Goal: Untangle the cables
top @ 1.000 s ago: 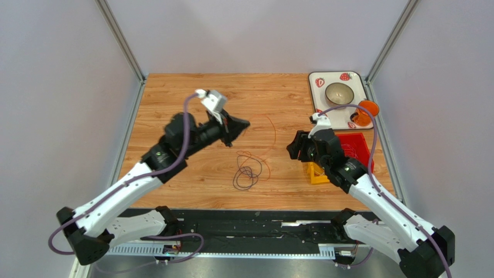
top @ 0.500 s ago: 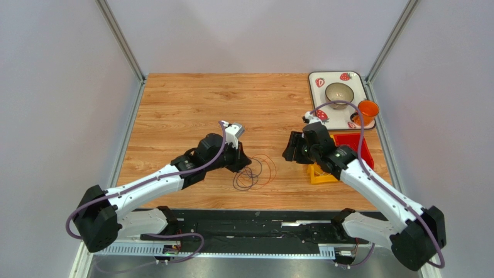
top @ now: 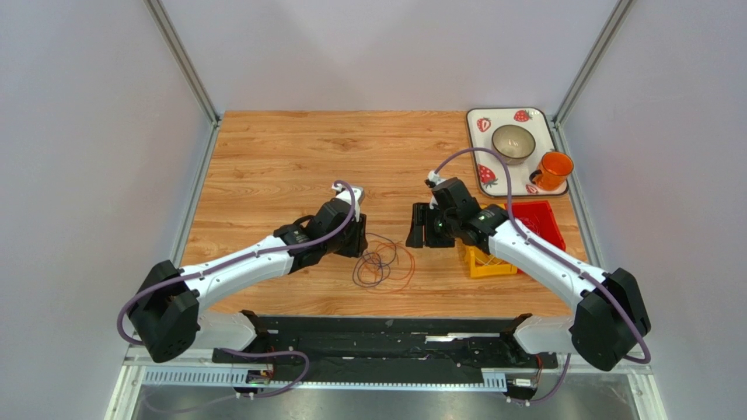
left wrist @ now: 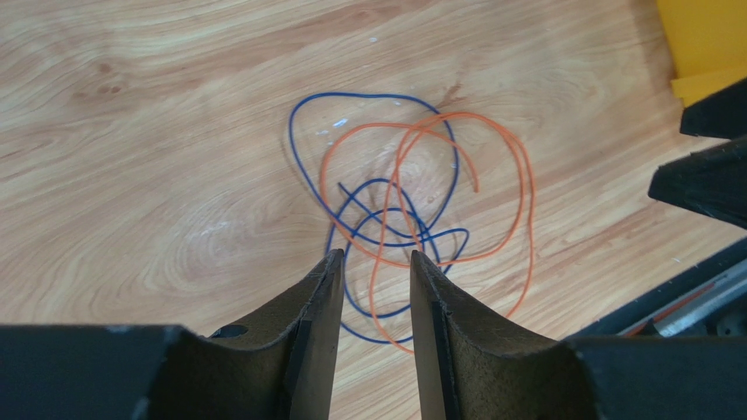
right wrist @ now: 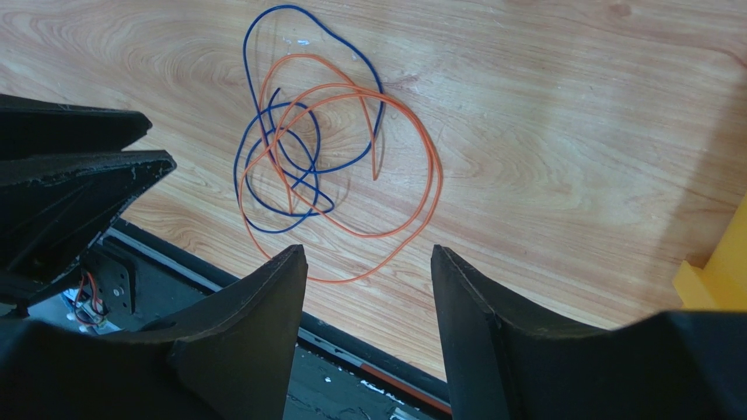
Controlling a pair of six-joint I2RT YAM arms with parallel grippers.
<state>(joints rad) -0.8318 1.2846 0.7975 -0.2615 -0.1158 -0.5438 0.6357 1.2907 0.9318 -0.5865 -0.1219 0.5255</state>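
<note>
Left jaws are standing part open with nothing between them, and right jaws are gaping wider, also gripping nothing. I am seeing the cables (top: 382, 261) lying loose on the bench (top: 289, 157) between the two sets of jaws, just ahead of the left tips, which I am judging to be the nearer. They are showing as a roundish tangle with no clear long axis, a blue cable (left wrist: 368, 94) looping through an orange cable (right wrist: 436, 179).

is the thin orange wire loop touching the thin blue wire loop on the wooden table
Touching. The left wrist view shows the thin orange wire loop crossing the thin blue wire loop at several spots.
</note>
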